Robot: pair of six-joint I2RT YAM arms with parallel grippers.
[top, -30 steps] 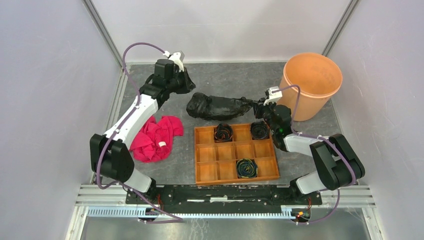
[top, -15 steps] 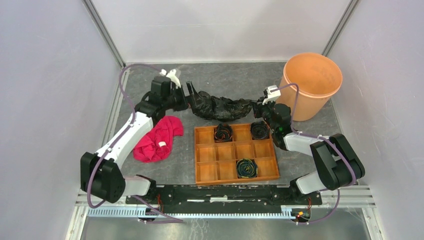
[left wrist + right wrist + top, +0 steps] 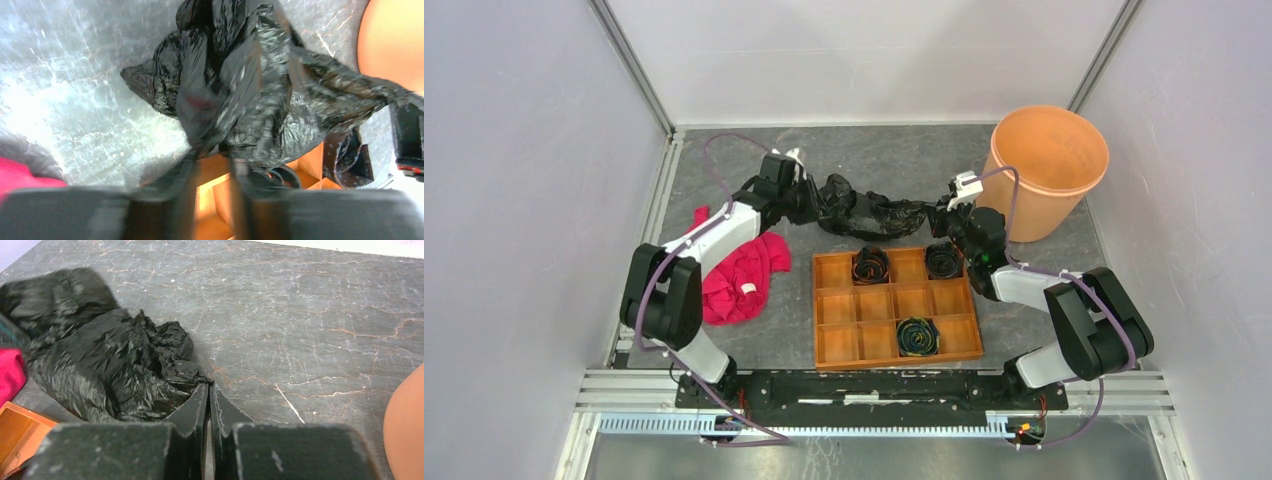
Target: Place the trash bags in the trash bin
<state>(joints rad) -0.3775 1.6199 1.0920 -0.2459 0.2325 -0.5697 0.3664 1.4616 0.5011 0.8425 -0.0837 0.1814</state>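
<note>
Behind the tray (image 3: 816,310), right gripper (image 3: 209,387) clamps the bag (image 3: 869,212); left gripper (image 3: 210,160), slightly open at its other end, should close before lifting to the bin (image 3: 1034,210).

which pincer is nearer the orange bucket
Right. The right pincer pinches the black bag at its end just beside the bucket; the left pincer is at the bag's far end.

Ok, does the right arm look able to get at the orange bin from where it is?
Probably yes: the right pincer, shut on the trash bag, sits just left of the bin wall with only bare table between. The left pincer at the bag's far end might hold it back.
</note>
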